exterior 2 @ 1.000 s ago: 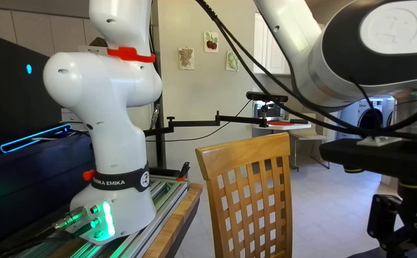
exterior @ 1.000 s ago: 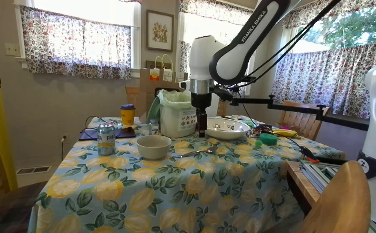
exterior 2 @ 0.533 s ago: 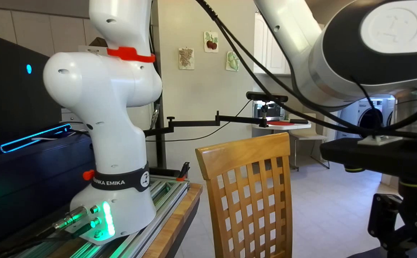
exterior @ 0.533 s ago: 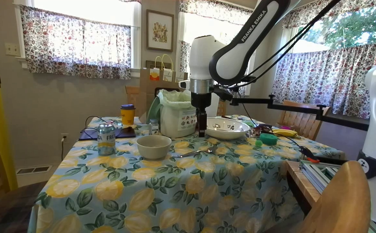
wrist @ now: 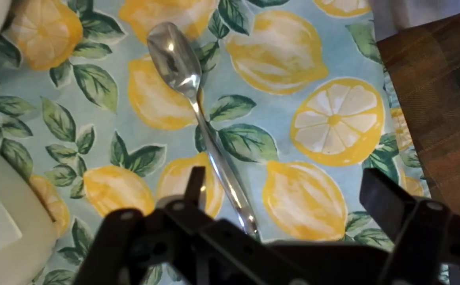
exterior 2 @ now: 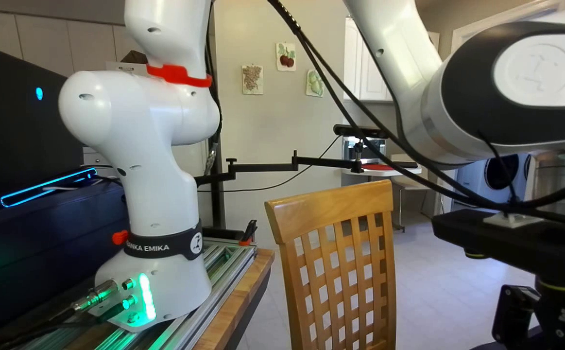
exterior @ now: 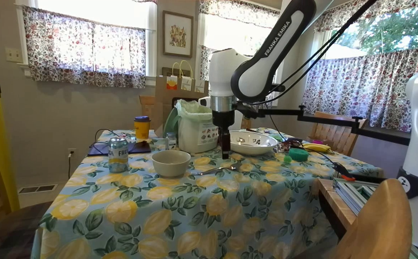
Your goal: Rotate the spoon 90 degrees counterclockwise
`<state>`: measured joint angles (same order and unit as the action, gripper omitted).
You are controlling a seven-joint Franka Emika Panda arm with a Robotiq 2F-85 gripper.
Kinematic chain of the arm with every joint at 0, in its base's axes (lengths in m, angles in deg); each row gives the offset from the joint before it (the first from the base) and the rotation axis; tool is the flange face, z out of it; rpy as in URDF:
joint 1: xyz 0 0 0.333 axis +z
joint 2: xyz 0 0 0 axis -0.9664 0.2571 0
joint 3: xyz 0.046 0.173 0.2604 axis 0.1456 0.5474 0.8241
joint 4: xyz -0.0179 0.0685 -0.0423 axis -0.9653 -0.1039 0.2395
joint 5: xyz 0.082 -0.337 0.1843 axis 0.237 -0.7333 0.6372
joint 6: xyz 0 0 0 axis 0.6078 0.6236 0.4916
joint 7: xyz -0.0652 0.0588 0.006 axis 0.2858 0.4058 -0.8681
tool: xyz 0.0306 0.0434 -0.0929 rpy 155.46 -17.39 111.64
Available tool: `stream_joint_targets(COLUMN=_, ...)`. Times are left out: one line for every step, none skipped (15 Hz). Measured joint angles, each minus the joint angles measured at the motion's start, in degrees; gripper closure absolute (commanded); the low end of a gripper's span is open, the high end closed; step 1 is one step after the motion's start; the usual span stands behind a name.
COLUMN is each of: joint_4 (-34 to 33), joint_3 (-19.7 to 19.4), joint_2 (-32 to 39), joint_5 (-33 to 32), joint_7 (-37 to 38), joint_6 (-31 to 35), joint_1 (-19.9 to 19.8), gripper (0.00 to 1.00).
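The silver spoon [wrist: 210, 140] lies on the lemon-print tablecloth. In the wrist view its bowl points to the upper left and its handle runs down to the right. The spoon also shows in an exterior view [exterior: 214, 170], its bowl end towards the robot's side. My gripper [wrist: 283, 182] is open and empty, with its fingers wide apart. It hangs above the table, and in the wrist view the handle's lower part shows between the fingers, nearer the left one. In an exterior view the gripper [exterior: 225, 156] points straight down, apart from the spoon. The handle's end meets the gripper's outline in the wrist view.
A grey bowl [exterior: 171, 163] stands by the handle's end, with a can [exterior: 118, 155] beyond it. A pale bin [exterior: 196, 135] and a patterned white bowl [exterior: 253, 144] stand behind the gripper. A green object [exterior: 298, 154] and bananas [exterior: 316, 148] lie further right. A chair [exterior 2: 335, 209] stands near the arm.
The arm and gripper have come down towards the table in both exterior views, mostly within the last half second. The spoon and the other objects have not moved.
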<state>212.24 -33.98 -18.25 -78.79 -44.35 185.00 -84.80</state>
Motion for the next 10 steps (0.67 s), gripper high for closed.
stream_joint_targets(joint_4=-0.43, joint_3=-0.31, joint_2=1.02, joint_5=-0.03, joint_7=0.02, joint_6=0.45, joint_1=0.00, gripper=0.00)
stream_joint_targets(joint_4=-0.91, joint_3=-0.62, joint_2=2.06, joint_5=-0.03, joint_7=0.02, joint_6=1.14, joint_1=-0.06, gripper=0.00)
stream_joint_targets(joint_4=-1.41, joint_3=-0.81, joint_2=3.15, joint_5=-0.02, joint_7=0.01, joint_6=2.06, joint_1=-0.23, gripper=0.00)
stream_joint_targets(joint_4=-1.86, joint_3=-0.94, joint_2=4.21, joint_5=-0.02, joint_7=-0.07, joint_6=3.20, joint_1=-0.42, gripper=0.00)
stream_joint_targets(joint_4=-2.33, joint_3=-1.10, joint_2=5.32, joint_5=-0.02, joint_7=-0.07, joint_6=4.37, joint_1=-0.59, gripper=0.00)
stream_joint_targets(joint_4=-2.80, joint_3=-1.24, joint_2=6.39, joint_5=-0.02, joint_7=-0.09, joint_6=5.47, joint_1=-0.74, gripper=0.00)
stream_joint_targets(joint_4=-3.25, joint_3=-1.27, joint_2=7.45, joint_5=-0.02, joint_7=-0.23, joint_6=6.47, joint_1=-0.95, gripper=0.00)
stream_joint_targets(joint_4=-3.75, joint_3=-1.28, joint_2=8.45, joint_5=-0.02, joint_7=-0.35, joint_6=7.00, joint_1=-1.12, gripper=0.00)
stream_joint_targets(joint_4=-4.28, joint_3=-1.30, joint_2=9.37, joint_5=-0.02, joint_7=-0.45, joint_6=7.35, joint_1=-1.25, gripper=0.00)
stream_joint_targets(joint_4=-4.78, joint_3=-1.30, joint_2=10.26, joint_5=-0.02, joint_7=-0.59, joint_6=7.99, joint_1=-1.40, gripper=0.00)
